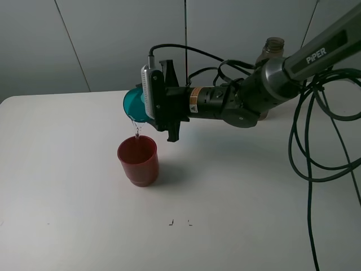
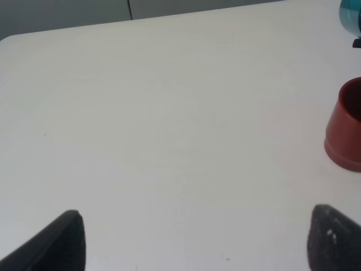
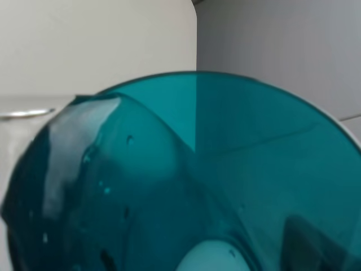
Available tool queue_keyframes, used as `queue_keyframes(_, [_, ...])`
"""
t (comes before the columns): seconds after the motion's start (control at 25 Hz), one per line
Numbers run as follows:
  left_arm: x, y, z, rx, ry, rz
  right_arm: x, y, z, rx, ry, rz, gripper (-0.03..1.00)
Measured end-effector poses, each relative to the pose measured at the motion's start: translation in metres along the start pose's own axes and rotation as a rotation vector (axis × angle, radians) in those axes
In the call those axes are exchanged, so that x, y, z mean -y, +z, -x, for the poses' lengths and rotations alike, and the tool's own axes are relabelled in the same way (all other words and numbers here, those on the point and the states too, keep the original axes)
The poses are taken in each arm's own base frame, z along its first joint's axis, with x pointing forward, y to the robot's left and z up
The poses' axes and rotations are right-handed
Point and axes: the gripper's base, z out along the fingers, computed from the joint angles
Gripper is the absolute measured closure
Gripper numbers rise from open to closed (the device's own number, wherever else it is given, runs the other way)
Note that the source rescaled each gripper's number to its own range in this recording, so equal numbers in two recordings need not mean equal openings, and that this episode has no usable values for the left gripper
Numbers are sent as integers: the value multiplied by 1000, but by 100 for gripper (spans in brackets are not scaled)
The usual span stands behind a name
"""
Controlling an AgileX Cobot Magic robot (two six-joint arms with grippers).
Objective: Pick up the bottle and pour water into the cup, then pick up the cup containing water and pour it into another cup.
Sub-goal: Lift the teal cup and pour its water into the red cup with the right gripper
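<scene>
Exterior high: I see right gripper (image 1: 151, 107) clamped on teal cup (image 1: 134, 105), cup tipped on its side above table (image 1: 67, 186), mouth facing left. Thin water stream (image 1: 136, 131) falling from cup rim into red cup (image 1: 138, 160) standing upright directly below. Bottle (image 1: 273, 49) upright at far right, mostly hidden behind arm.

Left wrist: left gripper (image 2: 194, 240) spread wide, holding nothing, over bare table (image 2: 169, 113). Red cup (image 2: 345, 132) at right edge, teal cup (image 2: 350, 12) above it.

Right wrist: teal cup (image 3: 186, 180) fills view, droplets inside; my fingers hidden.
</scene>
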Motion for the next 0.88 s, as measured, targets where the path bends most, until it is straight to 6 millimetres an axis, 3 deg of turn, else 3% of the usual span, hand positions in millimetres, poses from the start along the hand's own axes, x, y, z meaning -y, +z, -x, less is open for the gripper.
queue_keyframes(0.88, [0,0,0,0,0,0,1,0,1,6,-240,-9,93])
